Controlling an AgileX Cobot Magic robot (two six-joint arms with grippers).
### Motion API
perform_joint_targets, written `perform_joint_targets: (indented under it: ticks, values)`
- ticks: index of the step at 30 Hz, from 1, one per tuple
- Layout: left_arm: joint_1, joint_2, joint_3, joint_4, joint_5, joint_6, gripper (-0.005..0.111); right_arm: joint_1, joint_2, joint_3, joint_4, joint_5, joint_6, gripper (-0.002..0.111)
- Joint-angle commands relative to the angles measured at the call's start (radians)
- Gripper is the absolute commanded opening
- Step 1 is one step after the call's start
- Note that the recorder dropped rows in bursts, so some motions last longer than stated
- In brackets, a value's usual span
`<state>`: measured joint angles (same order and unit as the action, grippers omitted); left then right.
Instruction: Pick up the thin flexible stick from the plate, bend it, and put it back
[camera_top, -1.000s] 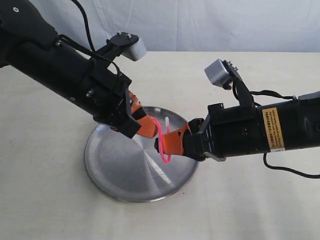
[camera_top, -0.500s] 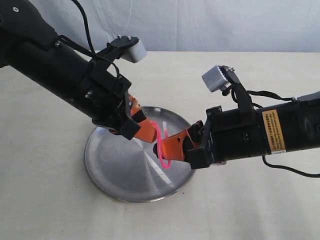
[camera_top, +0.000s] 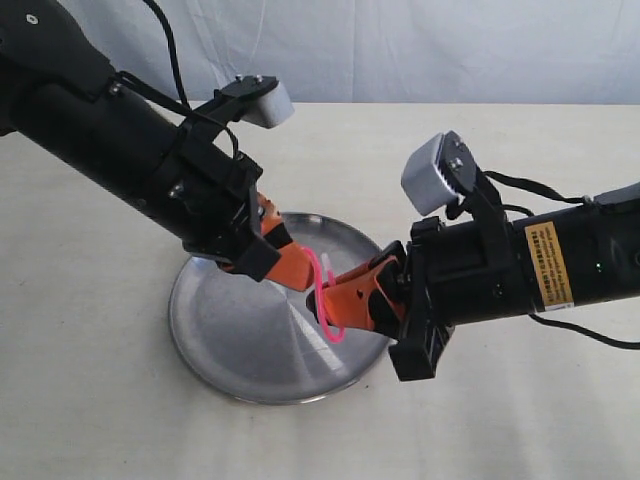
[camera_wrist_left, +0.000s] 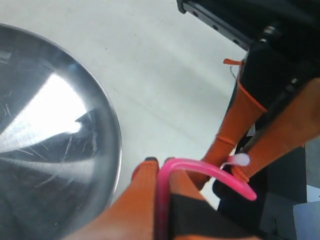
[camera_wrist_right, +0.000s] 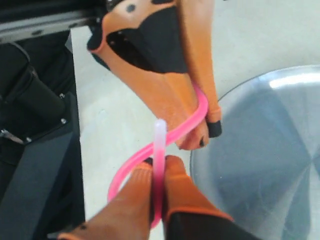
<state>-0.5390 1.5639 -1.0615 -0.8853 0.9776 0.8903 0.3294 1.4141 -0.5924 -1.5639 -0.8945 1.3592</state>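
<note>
The stick (camera_top: 323, 298) is up off the plate (camera_top: 235, 335), bent into a tight pink loop between your two claws, over the right part of the plate. Nearest you in the exterior view is the plate's near rim, resting on the pale table (camera_top: 90, 410). Just past it, the right gripper (camera_top: 335, 302) reaches in from the right with its orange fingers clamped on the lower part of the loop. The left gripper (camera_top: 302, 272) comes down from the far left and pinches the upper part. The two tips sit very close together, but you cannot tell from this view whether they touch.

On the right arm you can see a yellow label (camera_top: 545, 262) with dark print. It is too small to read. Farther back, each arm carries a grey camera block (camera_top: 262, 100), and a white cloth (camera_top: 420, 45) closes off the far side.

The left wrist view gives you what the exterior view hides: the stick (camera_wrist_left: 212, 171) runs through the closed left gripper (camera_wrist_left: 162, 180), arches over, and its pale end sits by the right gripper (camera_wrist_left: 245, 165). The plate (camera_wrist_left: 50, 125) lies off to one side there.

The right wrist view shows the stick (camera_wrist_right: 159, 160) gripped upright in the right gripper (camera_wrist_right: 159, 172), its translucent end poking up, while the pink curve passes behind into the left gripper (camera_wrist_right: 202, 125), beside the plate (camera_wrist_right: 260, 150).
</note>
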Motion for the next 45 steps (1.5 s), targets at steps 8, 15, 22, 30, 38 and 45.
perform_joint_targets:
  ticks: [8, 15, 22, 30, 38, 45]
  values:
    - [-0.002, 0.002, -0.005, -0.03, -0.112, -0.02, 0.0, 0.011, -0.01, -0.001, -0.017, -0.135, -0.281, -0.001]
    - [-0.002, 0.002, -0.005, -0.03, -0.112, -0.02, 0.0, 0.011, -0.01, -0.001, -0.017, -0.135, -0.428, -0.001]
    - [-0.002, 0.002, -0.005, -0.03, -0.114, -0.02, 0.0, 0.011, -0.01, -0.001, -0.017, -0.133, -0.476, -0.001]
    - [-0.002, 0.002, -0.005, -0.03, -0.118, -0.02, 0.0, 0.011, -0.01, -0.001, -0.023, -0.133, -0.61, -0.001]
    - [-0.002, 0.009, -0.005, -0.027, -0.122, -0.029, 0.0, 0.011, -0.01, -0.001, -0.025, -0.133, -0.681, -0.001]
    - [-0.002, 0.068, -0.009, -0.041, -0.109, -0.051, 0.0, 0.011, -0.01, -0.001, -0.063, -0.133, -0.699, -0.001]
